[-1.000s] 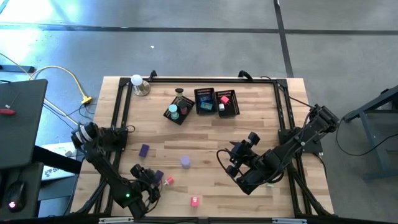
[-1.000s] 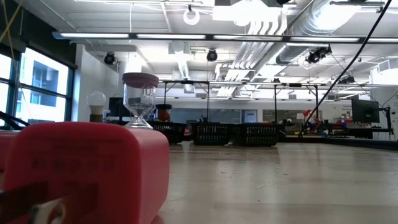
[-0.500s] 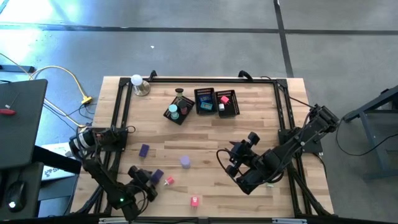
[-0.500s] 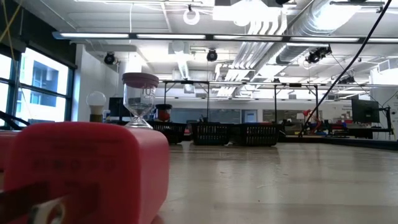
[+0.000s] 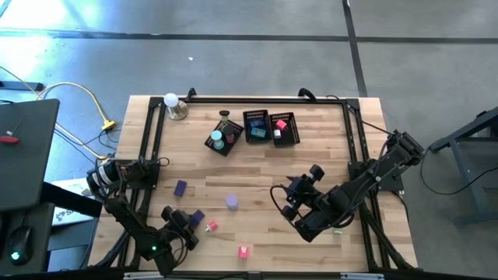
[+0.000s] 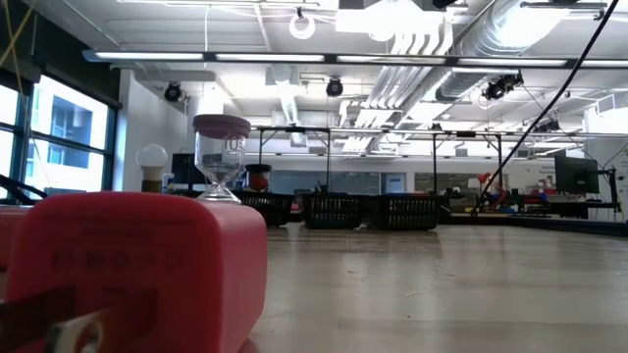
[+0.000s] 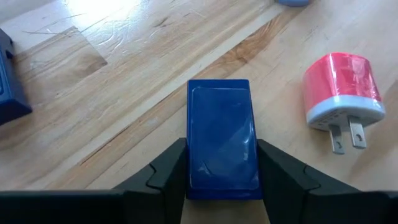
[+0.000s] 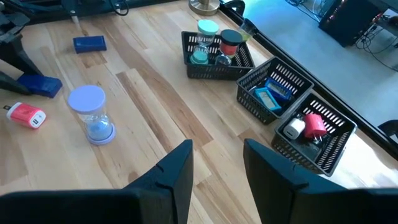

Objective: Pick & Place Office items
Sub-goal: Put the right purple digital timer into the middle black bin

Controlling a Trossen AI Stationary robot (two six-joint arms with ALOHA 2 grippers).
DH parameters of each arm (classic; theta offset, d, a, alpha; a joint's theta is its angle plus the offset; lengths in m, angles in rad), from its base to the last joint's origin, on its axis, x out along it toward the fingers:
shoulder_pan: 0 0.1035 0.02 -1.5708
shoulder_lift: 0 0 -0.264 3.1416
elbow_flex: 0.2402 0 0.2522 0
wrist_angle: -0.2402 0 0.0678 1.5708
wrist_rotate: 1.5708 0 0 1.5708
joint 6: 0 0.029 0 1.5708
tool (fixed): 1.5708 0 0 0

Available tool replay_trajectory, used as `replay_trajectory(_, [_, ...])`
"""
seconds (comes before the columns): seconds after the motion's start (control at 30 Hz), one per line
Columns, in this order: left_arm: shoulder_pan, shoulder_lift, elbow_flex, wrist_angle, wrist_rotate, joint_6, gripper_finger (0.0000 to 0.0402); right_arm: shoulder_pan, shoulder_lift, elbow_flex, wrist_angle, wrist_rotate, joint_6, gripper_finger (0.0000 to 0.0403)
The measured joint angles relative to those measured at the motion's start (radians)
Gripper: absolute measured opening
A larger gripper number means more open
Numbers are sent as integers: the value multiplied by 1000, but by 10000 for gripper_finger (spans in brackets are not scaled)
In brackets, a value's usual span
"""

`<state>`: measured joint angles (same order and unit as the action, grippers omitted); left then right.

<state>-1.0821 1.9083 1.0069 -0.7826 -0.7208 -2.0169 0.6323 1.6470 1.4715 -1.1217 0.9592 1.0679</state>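
Near the front left corner of the table (image 5: 342, 167), the left gripper (image 5: 189, 222) is low over the wood with its two dark fingers (image 7: 168, 171) set against both long sides of a flat blue block (image 7: 222, 138); the block lies on the boards, gripped between them. Just beside that block sits a red and white plug adapter (image 7: 341, 91), prongs pointing toward the gripper, close but not touching. Farther from the block, toward the table's middle, a small hourglass with a lavender cap (image 8: 93, 114) stands upright, and another blue block (image 8: 89, 43) lies flat to the left of it. A pink adapter (image 5: 243, 250) rests by the front edge, filling the low view as a big red shape (image 6: 137, 270). Across the table from the blue block, three black mesh baskets (image 8: 267, 93) stand in a row at the back: one holds hourglasses (image 8: 213, 45), the middle one blue pieces, the last a red and white adapter. A white bulb on a metal base (image 5: 173, 103) sits at the back left corner. Right of the block, the right gripper (image 8: 214, 171) hangs above bare wood, fingers parted and holding nothing.
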Motion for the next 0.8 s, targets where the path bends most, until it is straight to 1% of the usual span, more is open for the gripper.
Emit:
replay_trajectory(0.27, [0,0,0,1,4,6,150,0,0,0,4,0,-18,130])
replay_trajectory(0.4, [-5,-27,-1,-22,21,0,149,0,0,0,5,0,-18,130])
replay_trajectory(0.5, [-11,-83,-2,-94,87,-5,149,0,0,0,24,-4,-18,130])
replay_trajectory(0.6, [-14,-152,-4,-144,105,7,149,0,0,0,52,-34,-26,130])
replay_trajectory(0.67, [-11,-205,-3,-161,72,41,149,0,-1,0,72,-42,-41,130])
replay_trajectory(0.73, [-10,-259,-3,-173,31,80,149,0,2,0,109,-35,-104,130])
replay_trajectory(0.8, [-11,-314,-3,-181,2,119,148,1,12,0,161,13,-174,130])
